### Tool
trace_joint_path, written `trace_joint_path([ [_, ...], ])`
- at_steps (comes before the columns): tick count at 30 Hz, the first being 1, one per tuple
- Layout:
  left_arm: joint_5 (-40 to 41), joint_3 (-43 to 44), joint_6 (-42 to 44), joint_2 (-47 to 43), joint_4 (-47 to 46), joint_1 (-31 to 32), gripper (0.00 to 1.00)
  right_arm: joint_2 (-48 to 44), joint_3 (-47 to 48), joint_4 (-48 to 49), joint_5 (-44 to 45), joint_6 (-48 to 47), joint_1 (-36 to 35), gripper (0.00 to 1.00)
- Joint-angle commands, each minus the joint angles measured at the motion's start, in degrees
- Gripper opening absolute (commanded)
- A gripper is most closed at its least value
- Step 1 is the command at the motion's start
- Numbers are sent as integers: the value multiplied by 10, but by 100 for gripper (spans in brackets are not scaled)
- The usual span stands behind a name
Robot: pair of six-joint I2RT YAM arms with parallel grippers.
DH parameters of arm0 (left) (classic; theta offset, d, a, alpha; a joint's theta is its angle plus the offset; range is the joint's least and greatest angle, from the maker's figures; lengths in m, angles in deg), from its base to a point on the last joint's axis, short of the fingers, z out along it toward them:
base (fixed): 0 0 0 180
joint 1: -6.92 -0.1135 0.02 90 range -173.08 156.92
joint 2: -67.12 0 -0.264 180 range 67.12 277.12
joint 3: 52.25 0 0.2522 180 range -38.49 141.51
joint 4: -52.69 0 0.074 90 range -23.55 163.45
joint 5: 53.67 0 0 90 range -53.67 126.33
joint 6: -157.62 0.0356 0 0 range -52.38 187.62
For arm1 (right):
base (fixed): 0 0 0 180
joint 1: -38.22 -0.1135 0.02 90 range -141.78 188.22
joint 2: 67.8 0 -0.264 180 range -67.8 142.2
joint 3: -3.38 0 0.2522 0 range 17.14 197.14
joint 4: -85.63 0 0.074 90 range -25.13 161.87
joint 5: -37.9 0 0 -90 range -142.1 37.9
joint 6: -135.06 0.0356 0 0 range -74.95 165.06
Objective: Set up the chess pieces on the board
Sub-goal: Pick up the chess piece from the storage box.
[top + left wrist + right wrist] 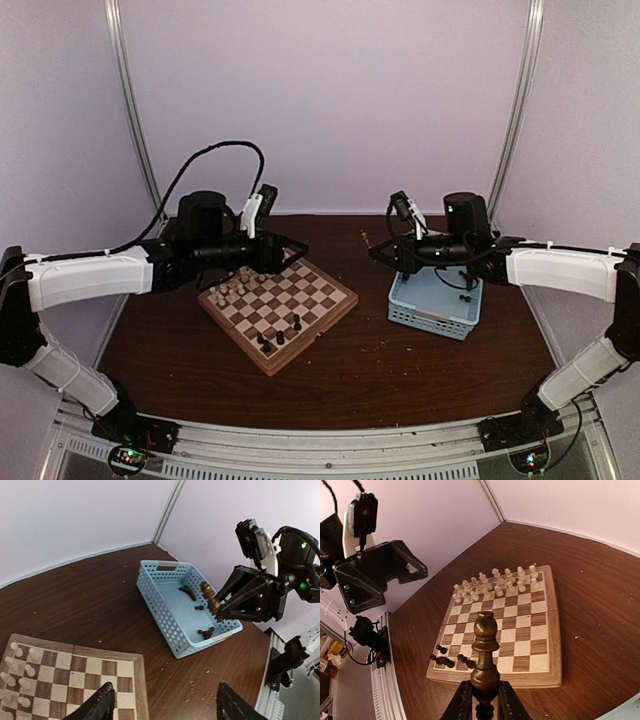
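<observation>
The board (318, 300) lies turned cornerwise on a dark wooden table (400, 385), with pale walls (320, 100) closing in the far side and both flanks. A light blue basket (432, 322) sits on the table to the right of the board, apart from it. The left gripper (167, 707) hangs over the board's far corner, its jaws spread wide with nothing between them. The right gripper (485, 702) is up by the basket's far left corner. Its jaws are narrowed onto the base of one dark piece (485, 647), which stands upright in the grip, clear of the table. Cream pieces (495, 582) fill two rows along the board's far left edge. A few dark pieces (451, 661) stand at the opposite edge, and several more lie loose in the basket.
</observation>
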Motion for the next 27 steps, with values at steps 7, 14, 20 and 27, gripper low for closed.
trace_joint_path([
  [7,-125,60,-118,55,-65,16,64,-8,32,13,-7,-21,-67,19],
  [14,-151,84,-154,77,-75,21,65,0,43,7,-3,-37,-89,19],
  [20,-169,91,-171,95,-102,23,57,17,66,-18,-5,-50,-101,19],
  [27,-176,103,-177,111,-105,23,57,31,77,-20,-7,-52,-110,19],
])
